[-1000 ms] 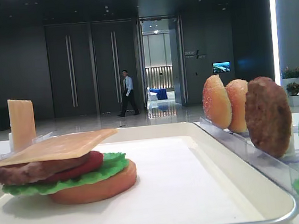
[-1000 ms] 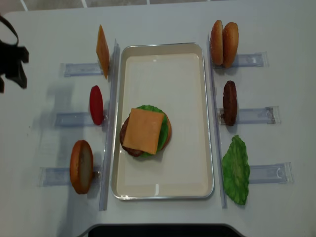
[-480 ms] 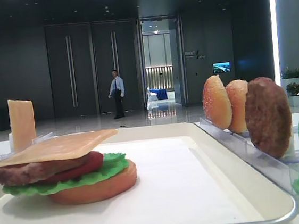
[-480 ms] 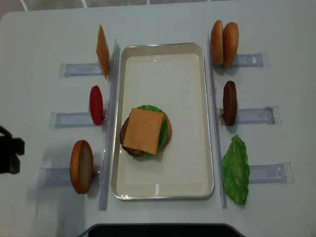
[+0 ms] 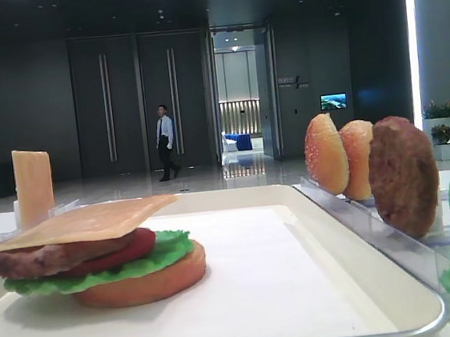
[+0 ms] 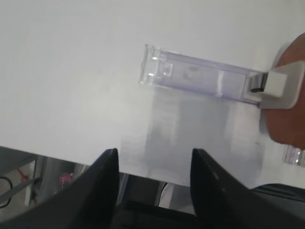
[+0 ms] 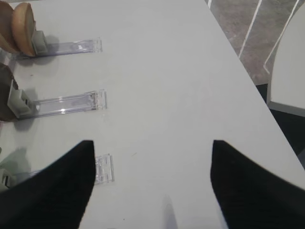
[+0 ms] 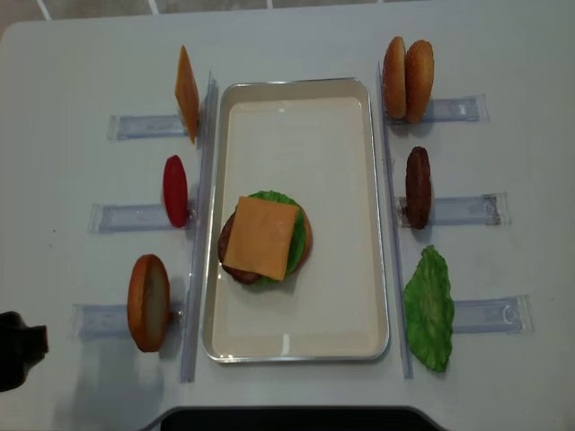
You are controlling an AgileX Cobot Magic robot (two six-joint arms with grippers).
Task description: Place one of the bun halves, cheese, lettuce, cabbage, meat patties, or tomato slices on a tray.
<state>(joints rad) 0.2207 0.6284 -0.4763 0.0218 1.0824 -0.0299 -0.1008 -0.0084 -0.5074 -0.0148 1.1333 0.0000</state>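
My left tool (image 6: 152, 181) is hanging with prongs apart, gripping nothing, over the white desk's (image 8: 296, 45) front-left corner, near the upright golden-tan bun half (image 8: 148, 303); right tool (image 7: 150, 183) likewise apart.

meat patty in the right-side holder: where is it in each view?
Exterior high: meat patty, right, upright in front of the bun halves.
Realsense: right of the tray, middle holder.
Right wrist: dark sliver at left edge.
Left wrist: not in view.
Shared landmark: the bun halves.
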